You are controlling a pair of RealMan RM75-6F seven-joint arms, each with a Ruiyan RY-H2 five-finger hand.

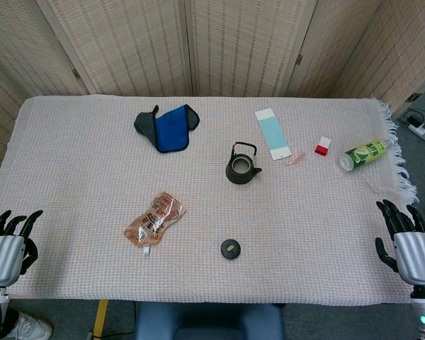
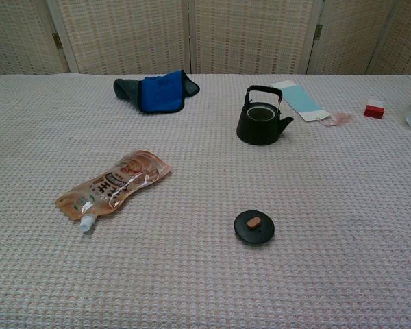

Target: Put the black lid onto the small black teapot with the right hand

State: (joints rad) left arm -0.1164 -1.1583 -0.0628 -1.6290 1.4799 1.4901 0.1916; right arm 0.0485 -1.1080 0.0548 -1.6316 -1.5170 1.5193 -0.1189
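lid [image 2: 254,227] flat on counter [image 2: 342,205], apart from open teapot [image 2: 262,123] | right hand [image 1: 409,241], left hand [image 1: 10,241]: fingers spread, empty, at counter edge

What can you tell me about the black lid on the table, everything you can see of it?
The black lid is a small round disc, dark and matte, with a tan oval knob on top that looks like wood. It lies flat, knob up, on the woven tablecloth, near the front edge and well apart from the open teapot behind it. Nothing else touches it; neither hand is near.
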